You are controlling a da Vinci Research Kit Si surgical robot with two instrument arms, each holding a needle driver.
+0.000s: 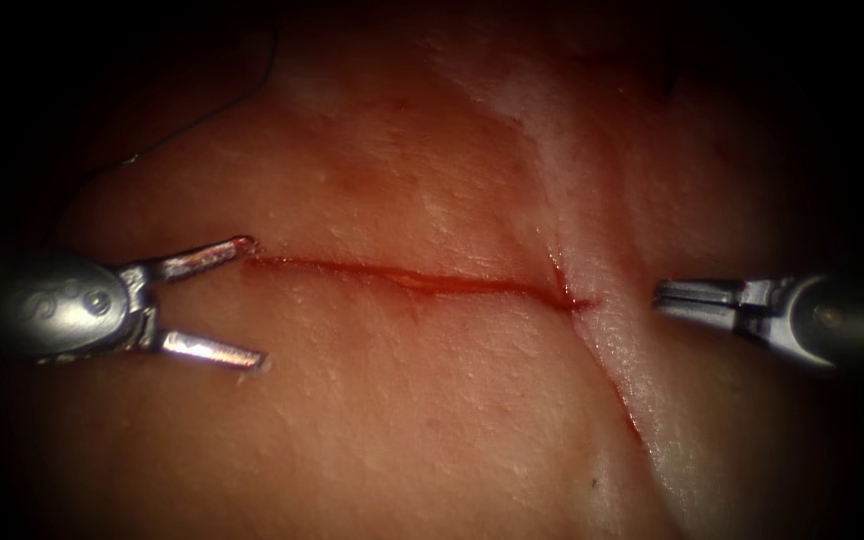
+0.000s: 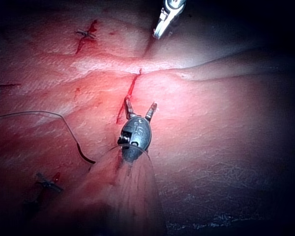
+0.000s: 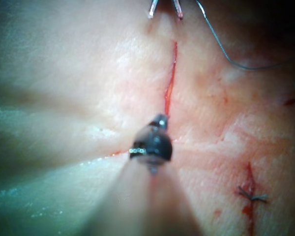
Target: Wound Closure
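The cut [image 1: 422, 282] runs as a thin red line across the tissue [image 1: 432, 420]. My left tool [image 1: 255, 300] sits at the cut's left end with its jaws spread wide, one on each side of the line, holding nothing. It appears the same way in its own wrist view [image 2: 140, 103]. My right tool [image 1: 660, 293] hovers just past the cut's right end, jaws shut and empty, and also appears in the right wrist view [image 3: 160, 119]. A thread [image 1: 207, 115] lies loose on the tissue beyond the left tool, also seen in the left wrist view [image 2: 44, 114].
A pale fatty band [image 1: 592, 250] crosses the tissue at the cut's right end. Older short cuts with knotted stitches [image 2: 86, 35] [image 3: 250, 194] lie off to the sides of the tissue. Red fluid lines the cut.
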